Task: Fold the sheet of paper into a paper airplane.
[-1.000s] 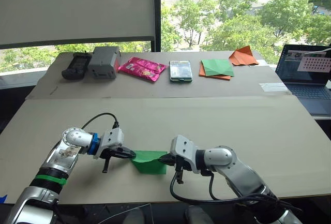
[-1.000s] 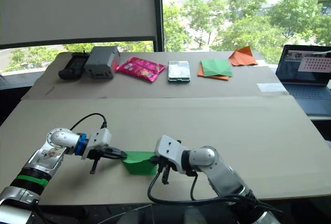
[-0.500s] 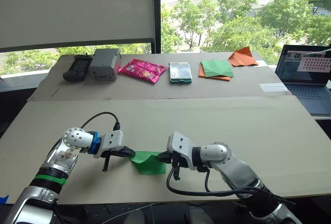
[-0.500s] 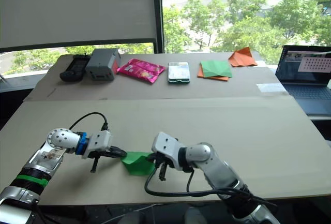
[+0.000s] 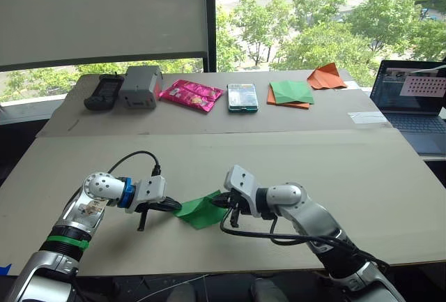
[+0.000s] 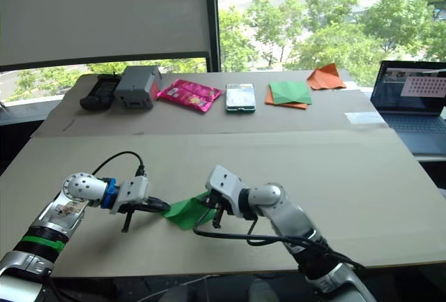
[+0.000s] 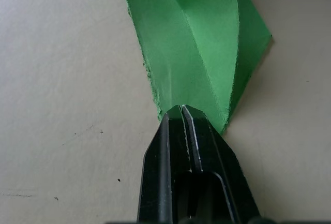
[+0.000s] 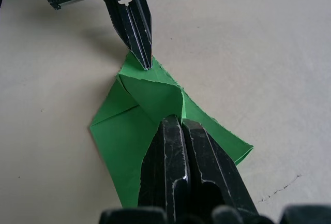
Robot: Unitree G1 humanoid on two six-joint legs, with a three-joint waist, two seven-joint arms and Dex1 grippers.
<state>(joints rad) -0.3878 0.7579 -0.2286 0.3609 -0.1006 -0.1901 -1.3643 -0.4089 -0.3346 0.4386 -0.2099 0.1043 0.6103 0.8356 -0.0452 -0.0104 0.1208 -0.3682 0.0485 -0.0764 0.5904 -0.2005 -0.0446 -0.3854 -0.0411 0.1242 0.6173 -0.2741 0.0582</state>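
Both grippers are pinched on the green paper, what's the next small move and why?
Probably draw the right gripper across to lay its raised flap flat, while the left gripper anchors. Both are shut on opposite ends of the sheet of paper; the right wrist view shows the flap lifted and only partly creased, so the fold looks unfinished.

Sheet of paper (image 7: 196, 43): thin matt green, creased, ragged edges. Left gripper (image 7: 182, 111) fingers: glossy black, ridged. Table (image 5: 293, 162): matt beige, scuffed.
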